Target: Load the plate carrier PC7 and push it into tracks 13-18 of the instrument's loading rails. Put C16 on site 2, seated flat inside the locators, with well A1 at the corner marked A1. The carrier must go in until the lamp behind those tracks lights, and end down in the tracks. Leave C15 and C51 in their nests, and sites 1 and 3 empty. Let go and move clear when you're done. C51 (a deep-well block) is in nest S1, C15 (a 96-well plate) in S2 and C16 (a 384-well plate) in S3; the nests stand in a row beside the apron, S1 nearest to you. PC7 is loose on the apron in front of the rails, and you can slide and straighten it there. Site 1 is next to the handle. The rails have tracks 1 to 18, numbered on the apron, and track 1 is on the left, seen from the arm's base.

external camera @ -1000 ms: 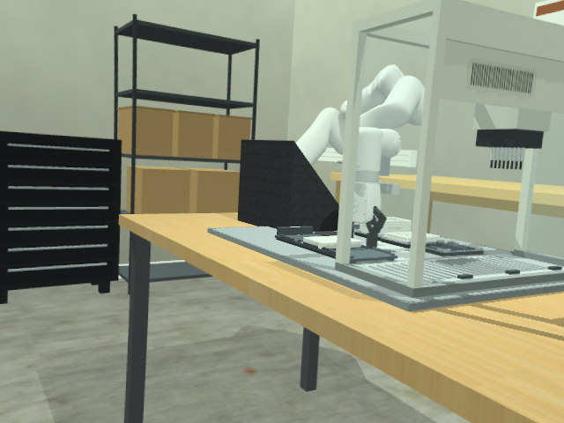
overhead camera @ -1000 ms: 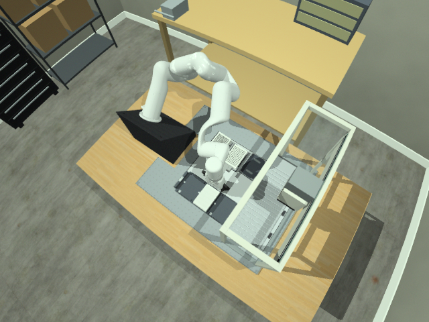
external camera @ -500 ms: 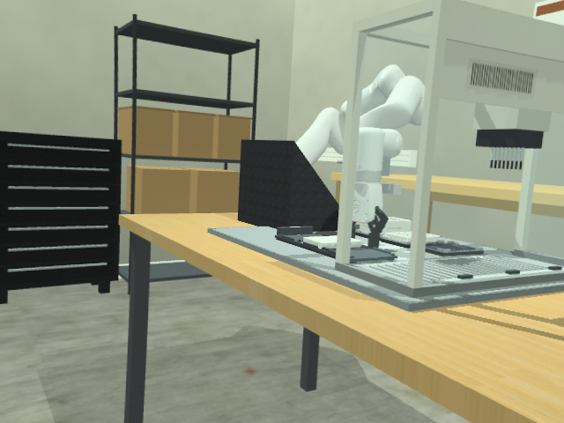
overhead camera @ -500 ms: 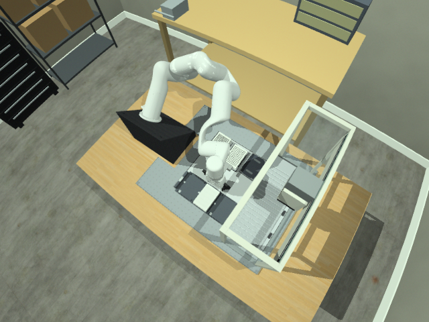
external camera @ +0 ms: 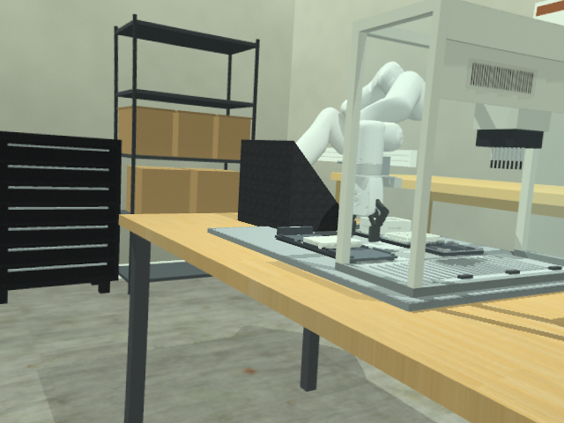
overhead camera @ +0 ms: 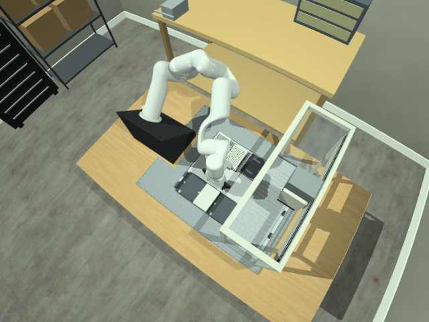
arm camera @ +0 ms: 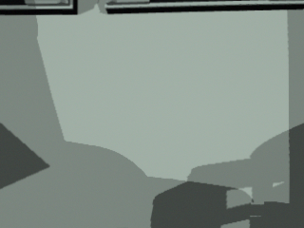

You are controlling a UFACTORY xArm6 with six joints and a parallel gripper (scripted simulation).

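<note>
Gripper (overhead camera: 215, 180) wide open, nothing between the fingers, pointing down at centre frame in the top view, low over the grey apron (overhead camera: 157, 180). C16 (overhead camera: 206, 196), a flat white rectangle, sits on the middle site of PC7 (overhead camera: 190, 186), just below and slightly left of the gripper, apart from it. PC7: dark flat tray, matte, lying diagonally, outer sites bare. Two white gridded plates (overhead camera: 237, 153) in black nests above-right of the gripper. Ribbed grey rails (overhead camera: 256, 215) under the pale frame (overhead camera: 238, 204), right of centre.
</note>
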